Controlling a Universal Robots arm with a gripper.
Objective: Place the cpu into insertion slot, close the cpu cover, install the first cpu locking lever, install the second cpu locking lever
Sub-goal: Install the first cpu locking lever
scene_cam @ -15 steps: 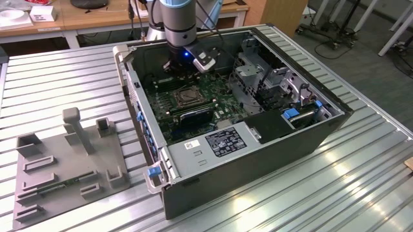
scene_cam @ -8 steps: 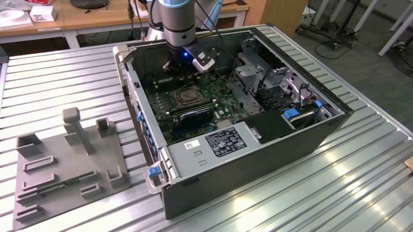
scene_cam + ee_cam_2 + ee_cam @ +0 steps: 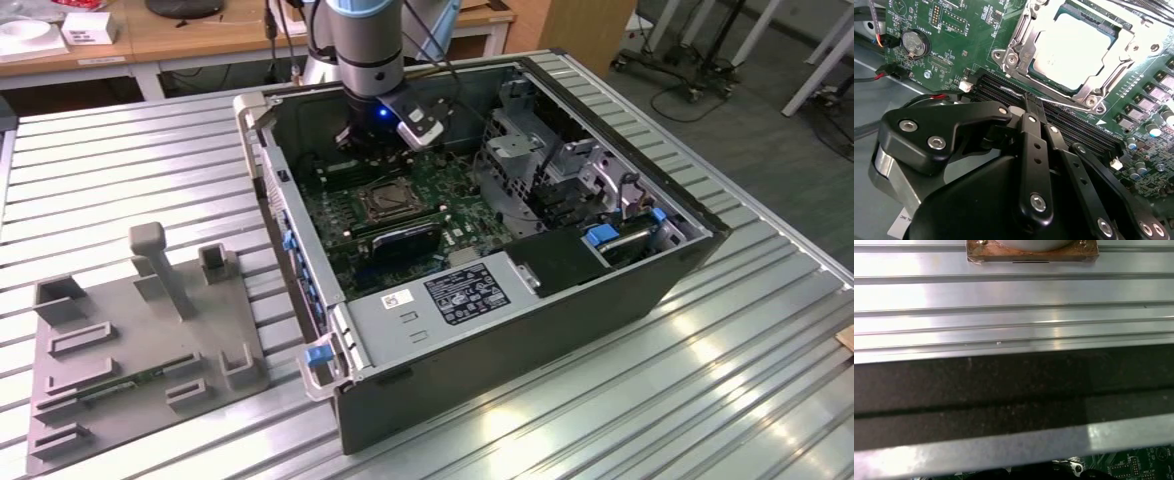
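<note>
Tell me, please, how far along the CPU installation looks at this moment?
Done: in the second wrist view the cpu sits in its socket with the cpu cover closed flat around it. In hand: nothing visible; the gripper hovers by the memory slots beside the socket, fingers together. Left: I cannot tell whether either locking lever is latched; a thin rod lies along the socket's edge.

The arm (image 3: 363, 45) reaches straight down, its black claw (image 3: 1030, 107) with fingers pressed together, holding nothing.
</note>
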